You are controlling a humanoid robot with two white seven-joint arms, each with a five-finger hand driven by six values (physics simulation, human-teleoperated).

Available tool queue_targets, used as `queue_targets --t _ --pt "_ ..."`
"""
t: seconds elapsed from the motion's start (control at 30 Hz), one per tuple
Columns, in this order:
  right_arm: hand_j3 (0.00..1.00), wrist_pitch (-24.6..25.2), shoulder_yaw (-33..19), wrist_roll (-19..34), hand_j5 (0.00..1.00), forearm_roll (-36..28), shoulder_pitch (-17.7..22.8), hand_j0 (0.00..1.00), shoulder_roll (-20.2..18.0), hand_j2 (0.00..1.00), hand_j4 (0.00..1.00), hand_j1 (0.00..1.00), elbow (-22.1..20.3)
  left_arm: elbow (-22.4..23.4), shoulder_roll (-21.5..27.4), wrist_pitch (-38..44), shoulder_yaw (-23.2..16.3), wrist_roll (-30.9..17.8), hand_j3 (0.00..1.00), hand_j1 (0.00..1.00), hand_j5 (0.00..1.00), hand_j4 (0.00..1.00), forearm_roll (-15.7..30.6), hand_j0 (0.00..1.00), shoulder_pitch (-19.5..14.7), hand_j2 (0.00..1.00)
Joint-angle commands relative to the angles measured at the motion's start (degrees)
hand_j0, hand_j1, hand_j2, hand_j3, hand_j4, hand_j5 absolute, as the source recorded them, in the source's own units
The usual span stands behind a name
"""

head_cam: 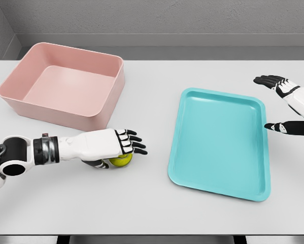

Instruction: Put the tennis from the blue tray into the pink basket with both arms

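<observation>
one head view looks down and forward from above the near edge of the white table [157, 213], taking in its whole width at middling range.

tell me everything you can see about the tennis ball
The tennis ball is yellow-green and mostly hidden under the left hand, whose palm covers its top while a dark thumb curls beside it. Only its lower right part shows. It sits on the white table, between the pink basket and the blue tray, touching neither. Seams or fuzz cannot be made out.
</observation>
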Motion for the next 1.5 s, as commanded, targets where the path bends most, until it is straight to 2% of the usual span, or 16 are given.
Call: queue_targets --t 0.0,0.23,0.3,0.33,0.57,0.97,1.47 --pt "1.0 0.14 -0.01 -0.02 1.0 -0.48 0.0 1.0 0.02 1.0 1.0 1.0 -0.03 0.27 0.0 0.06 -0.06 0.03 0.95 0.95 0.95 0.95 0.29 0.95 0.0 0.95" --pt "1.0 0.14 -0.01 -0.02 1.0 -0.48 0.0 1.0 -0.07 1.0 1.0 1.0 -0.03 2.29 0.0 0.06 -0.15 0.03 0.92 0.92 0.92 0.92 0.29 0.92 -0.09 0.92" --pt "1.0 0.14 -0.01 -0.02 1.0 -0.4 0.0 1.0 -0.07 1.0 1.0 1.0 0.15 2.29 0.0 0.06 -0.07 -0.49 0.82 0.82 0.82 0.82 0.2 0.82 -0.09 0.82" --pt "1.0 0.14 -0.01 -0.02 1.0 -0.4 0.0 1.0 -0.07 1.0 1.0 1.0 0.06 2.29 0.0 0.06 -0.07 -2.43 0.69 0.69 0.69 0.69 0.29 0.69 -0.09 0.69" --pt "1.0 0.14 -0.01 -0.02 1.0 -0.4 0.0 1.0 -0.07 1.0 1.0 1.0 -0.03 2.29 -0.08 0.06 -0.06 -2.96 0.58 0.58 0.58 0.58 0.37 0.58 -0.53 0.58" --pt "1.0 0.14 -0.01 -0.02 1.0 -0.4 0.0 1.0 -0.07 1.0 1.0 1.0 0.15 0.97 0.0 0.06 0.11 -2.96 0.59 0.59 0.59 0.59 1.87 0.59 -1.14 0.59" --pt "1.0 0.14 -0.01 -0.11 1.0 -0.4 0.0 1.0 -0.07 1.0 1.0 1.0 0.06 -1.14 0.88 0.06 0.55 -2.96 0.59 0.59 0.59 0.59 6.53 0.59 -5.63 0.59"
